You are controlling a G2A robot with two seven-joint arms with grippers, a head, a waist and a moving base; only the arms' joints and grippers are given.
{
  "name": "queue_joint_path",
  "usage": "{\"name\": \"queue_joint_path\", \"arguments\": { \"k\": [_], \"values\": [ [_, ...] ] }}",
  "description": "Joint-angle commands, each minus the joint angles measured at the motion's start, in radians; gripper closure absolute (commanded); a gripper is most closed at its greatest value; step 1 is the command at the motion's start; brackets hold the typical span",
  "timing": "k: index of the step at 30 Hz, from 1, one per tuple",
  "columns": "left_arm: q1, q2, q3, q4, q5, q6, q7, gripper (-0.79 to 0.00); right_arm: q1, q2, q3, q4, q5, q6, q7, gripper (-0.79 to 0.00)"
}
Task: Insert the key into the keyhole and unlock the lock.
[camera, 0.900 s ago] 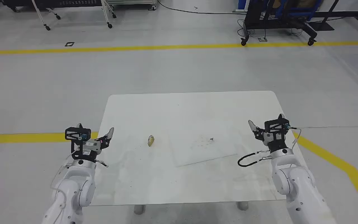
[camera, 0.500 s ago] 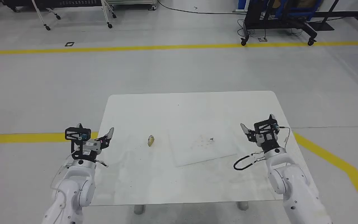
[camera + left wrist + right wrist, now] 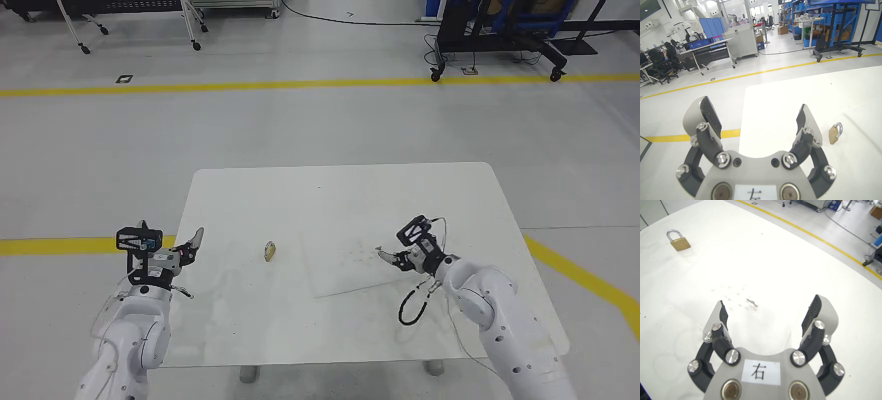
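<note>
Progress is nil: the small grey metal key (image 3: 752, 302) lies loose on the white surface (image 3: 772, 247), well apart from the brass padlock with silver shackle (image 3: 678, 242) to its left, apparently locked. Spread wide and empty, the right pincer (image 3: 768, 302) hovers just beside the key; the left pincer (image 3: 753, 106) gapes empty at the surface's left edge.

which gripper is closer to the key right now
Right. The right gripper is open just short of the key; the left gripper is open at the table's opposite edge, beyond the padlock.
</note>
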Motion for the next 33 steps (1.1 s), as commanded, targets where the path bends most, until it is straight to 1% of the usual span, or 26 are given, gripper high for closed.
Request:
{"name": "queue_joint_path", "arguments": {
  "k": [1,3,4,5,6,7,8,9,10,11,15,16,20,23,26,33],
  "values": [
    [0.0,0.0,0.0,0.0,0.0,0.0,0.0,-0.785,0.026,0.002,-0.001,0.03,0.03,-0.056,0.034,-0.785],
    [0.0,0.0,0.0,0.0,0.0,0.0,0.0,-0.785,0.055,0.005,-0.011,0.065,0.07,-0.142,0.067,-0.785],
    [0.0,0.0,0.0,0.0,0.0,0.0,0.0,-0.785,0.073,0.007,-0.017,0.083,0.082,-0.2,0.088,-0.659],
    [0.0,0.0,0.0,0.0,0.0,0.0,0.0,-0.785,0.092,0.011,-0.024,0.098,0.08,-0.258,0.107,-0.628],
    [0.0,0.0,0.0,0.0,0.0,0.0,0.0,-0.785,0.108,0.013,-0.029,0.111,0.072,-0.301,0.117,-0.625],
    [0.0,0.0,0.0,0.0,0.0,0.0,0.0,-0.785,0.122,0.015,-0.033,0.126,0.069,-0.331,0.121,-0.585],
    [0.0,0.0,0.0,0.0,0.0,0.0,0.0,-0.785,0.135,0.017,-0.037,0.135,0.059,-0.352,0.122,-0.545],
    [0.0,0.0,0.0,0.0,0.0,0.0,0.0,-0.785,0.151,0.019,-0.039,0.144,0.034,-0.362,0.124,-0.542],
    [0.0,0.0,0.0,0.0,0.0,0.0,0.0,-0.785,0.168,0.02,-0.042,0.157,0.007,-0.357,0.126,-0.514],
    [0.0,0.0,0.0,0.0,0.0,0.0,0.0,-0.785,0.185,0.021,-0.05,0.171,-0.011,-0.36,0.124,-0.4],
    [0.0,0.0,0.0,0.0,0.0,0.0,0.0,-0.785,0.256,0.023,-0.082,0.222,-0.059,-0.415,0.133,-0.379],
    [0.0,0.0,0.0,0.0,0.0,0.0,0.0,-0.785,0.27,0.023,-0.093,0.228,-0.07,-0.429,0.136,-0.363],
    [0.0,0.0,0.0,0.0,0.0,0.0,0.0,-0.785,0.319,0.024,-0.136,0.257,-0.105,-0.5,0.134,-0.372],
    [0.0,0.0,0.0,0.0,0.0,0.0,0.0,-0.785,0.353,0.025,-0.199,0.276,-0.129,-0.504,0.132,-0.391],
    [0.0,0.0,0.0,0.0,0.0,0.0,0.0,-0.785,0.389,0.032,-0.254,0.296,-0.15,-0.504,0.136,-0.388],
    [0.0,0.0,0.0,0.0,0.0,0.0,0.0,-0.785,0.464,0.035,-0.328,0.35,-0.149,-0.504,0.127,-0.372]
  ]
}}
